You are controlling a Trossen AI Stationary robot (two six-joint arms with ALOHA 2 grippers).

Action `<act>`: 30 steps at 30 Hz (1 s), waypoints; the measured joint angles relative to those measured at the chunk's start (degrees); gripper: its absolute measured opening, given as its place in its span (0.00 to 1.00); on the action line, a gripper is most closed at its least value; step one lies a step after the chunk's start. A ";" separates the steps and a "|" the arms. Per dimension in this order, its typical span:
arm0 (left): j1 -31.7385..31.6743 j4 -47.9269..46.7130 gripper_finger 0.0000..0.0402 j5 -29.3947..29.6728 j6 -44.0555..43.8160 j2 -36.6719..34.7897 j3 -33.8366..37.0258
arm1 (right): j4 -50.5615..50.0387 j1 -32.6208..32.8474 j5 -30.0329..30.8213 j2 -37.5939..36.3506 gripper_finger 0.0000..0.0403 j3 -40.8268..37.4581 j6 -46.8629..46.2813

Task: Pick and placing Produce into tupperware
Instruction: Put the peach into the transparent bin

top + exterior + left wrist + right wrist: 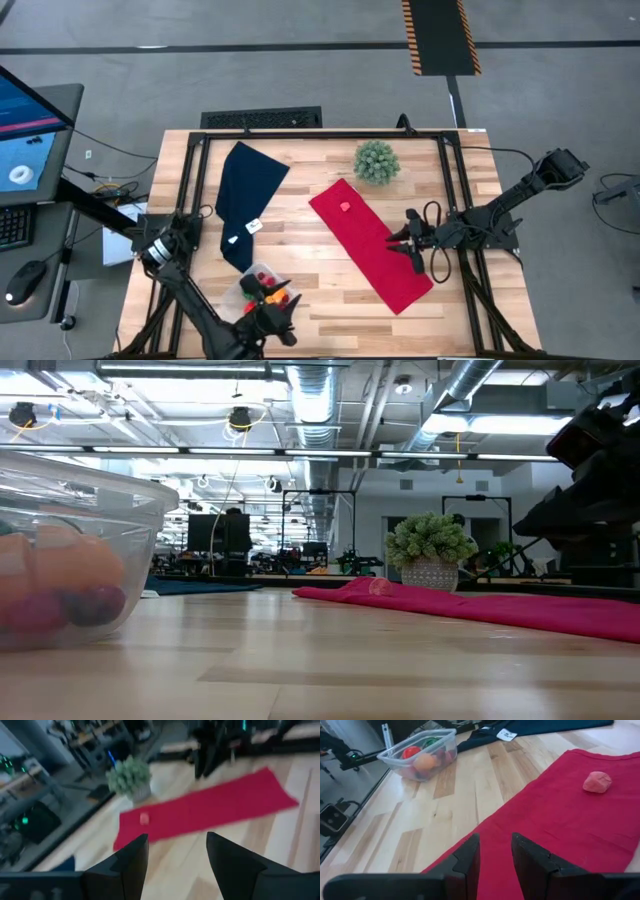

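Red cloth (pixel 370 243) lay mid-table. Tub (pixel 257 287) near front edge held most produce. Left gripper (pixel 175 857) hovered by tub, jaws apart, empty. Right gripper (pixel 495 851) over cloth, slightly parted, empty. Last pink piece (pixel 597 781) lay on cloth, probably strawberry; next move: reach, close on it.

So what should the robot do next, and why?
Probably move the right gripper, open over the red cloth, toward the pink piece lying loose on it. It looks like the only produce outside the tupperware; the left gripper is empty near the tupperware.
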State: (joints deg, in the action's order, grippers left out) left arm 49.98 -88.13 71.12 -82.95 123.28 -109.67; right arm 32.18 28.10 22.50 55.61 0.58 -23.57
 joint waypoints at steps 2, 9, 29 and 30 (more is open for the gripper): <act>-0.84 2.02 0.48 2.54 1.17 0.00 0.62 | 0.02 -0.02 0.66 0.00 0.33 0.00 0.00; -6.56 24.89 0.48 0.95 20.47 0.02 4.74 | 0.00 -0.13 3.19 -0.01 0.33 0.00 0.01; -28.52 80.07 0.48 -63.97 85.47 -5.15 7.32 | -0.90 1.21 3.41 -0.02 0.33 0.00 0.04; -29.78 79.12 0.48 -64.86 85.61 -6.06 7.42 | -0.94 1.01 3.45 0.00 0.33 0.00 0.02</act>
State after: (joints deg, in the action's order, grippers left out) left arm 20.21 -9.02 6.25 2.66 117.22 -102.25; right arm 31.24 29.10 25.95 55.61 0.58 -23.55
